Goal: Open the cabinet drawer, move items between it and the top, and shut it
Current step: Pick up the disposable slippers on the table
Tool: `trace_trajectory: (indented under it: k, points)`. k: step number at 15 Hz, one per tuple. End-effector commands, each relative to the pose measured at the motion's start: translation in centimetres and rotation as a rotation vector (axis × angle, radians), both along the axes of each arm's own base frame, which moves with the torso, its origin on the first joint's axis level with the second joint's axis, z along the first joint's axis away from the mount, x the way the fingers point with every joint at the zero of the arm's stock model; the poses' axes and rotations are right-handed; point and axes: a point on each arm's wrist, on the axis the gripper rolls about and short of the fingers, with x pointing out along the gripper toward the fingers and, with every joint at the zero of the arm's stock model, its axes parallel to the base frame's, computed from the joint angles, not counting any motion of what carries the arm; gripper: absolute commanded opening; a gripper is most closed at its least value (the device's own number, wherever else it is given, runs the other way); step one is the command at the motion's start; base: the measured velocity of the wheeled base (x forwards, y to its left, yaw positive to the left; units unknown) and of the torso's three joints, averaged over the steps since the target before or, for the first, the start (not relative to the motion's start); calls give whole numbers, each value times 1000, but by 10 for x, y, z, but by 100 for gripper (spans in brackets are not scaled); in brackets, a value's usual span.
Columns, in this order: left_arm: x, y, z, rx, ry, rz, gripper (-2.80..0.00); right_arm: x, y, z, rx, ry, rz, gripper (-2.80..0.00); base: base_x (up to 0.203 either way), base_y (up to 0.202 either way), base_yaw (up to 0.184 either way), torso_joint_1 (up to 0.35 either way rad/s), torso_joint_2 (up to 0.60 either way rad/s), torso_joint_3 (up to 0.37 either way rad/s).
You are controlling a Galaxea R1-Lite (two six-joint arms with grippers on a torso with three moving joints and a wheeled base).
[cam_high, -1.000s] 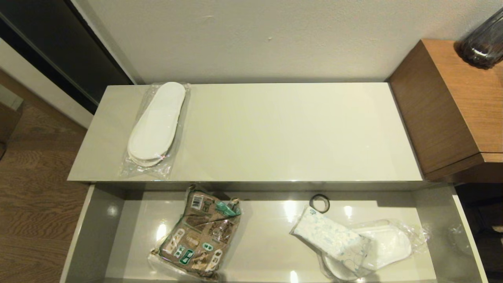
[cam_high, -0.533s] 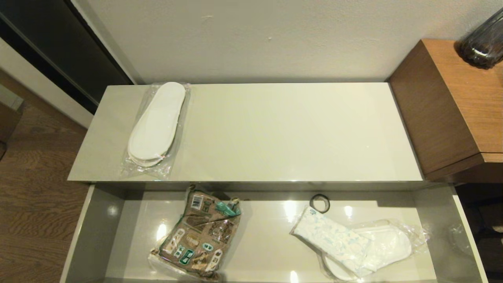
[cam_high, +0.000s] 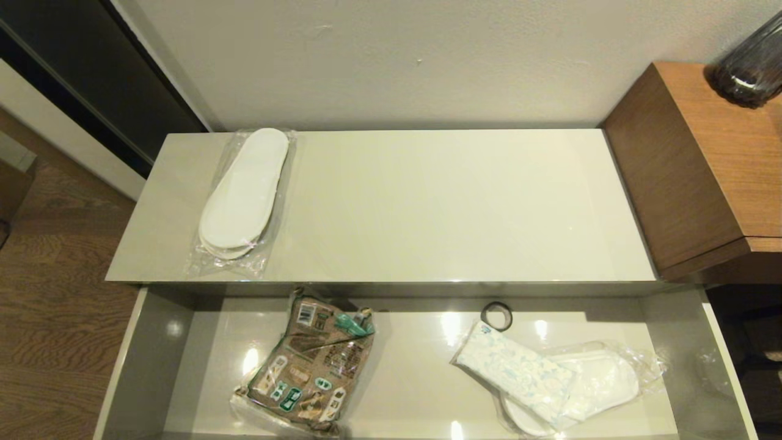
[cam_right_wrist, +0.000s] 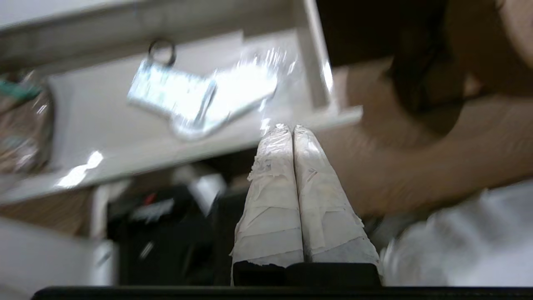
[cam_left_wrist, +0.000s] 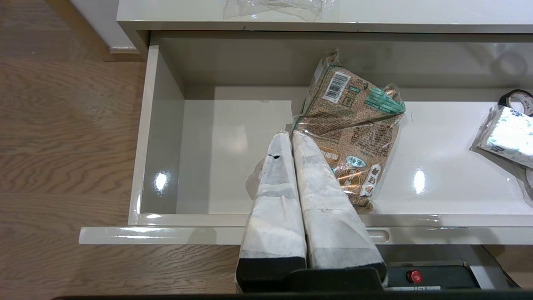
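The drawer (cam_high: 146, 360) stands open. Inside lie a snack bag (cam_high: 308, 366), a tape roll (cam_high: 496, 316), a tissue pack (cam_high: 516, 374) and bagged slippers (cam_high: 602, 382) under the pack. Another slipper bag (cam_high: 241, 195) rests on the top (cam_high: 440, 201). The left gripper (cam_left_wrist: 290, 137) hovers clenched outside the drawer, facing the snack bag; the right gripper (cam_right_wrist: 290, 130), also clenched, hangs outside the drawer's front.

Drawer (cam_high: 153, 348): front edge cut off by the head view's lower border. Lower slippers (cam_high: 602, 385): partly covered by the tissue pack (cam_high: 519, 373). Snack bag (cam_left_wrist: 354, 125): near end hidden behind the left gripper (cam_left_wrist: 290, 134). Right wrist view heavily blurred; tape roll (cam_right_wrist: 161, 51) detail unreadable.
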Motion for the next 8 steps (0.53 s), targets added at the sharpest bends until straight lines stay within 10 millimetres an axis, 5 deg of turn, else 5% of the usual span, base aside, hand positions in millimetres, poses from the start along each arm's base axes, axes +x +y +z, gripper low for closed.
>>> trace_trajectory:
  k: [1, 8]
  points:
    - [0, 0, 0, 0, 1, 0, -280, 16, -1, -15, -46, -328, -35, -280, 0, 0, 0, 0, 0, 0]
    - [0, 0, 0, -1, 1, 0, -280, 106, 0, -70, -112, -438, 62, -280, 0, 0, 0, 0, 0, 0]
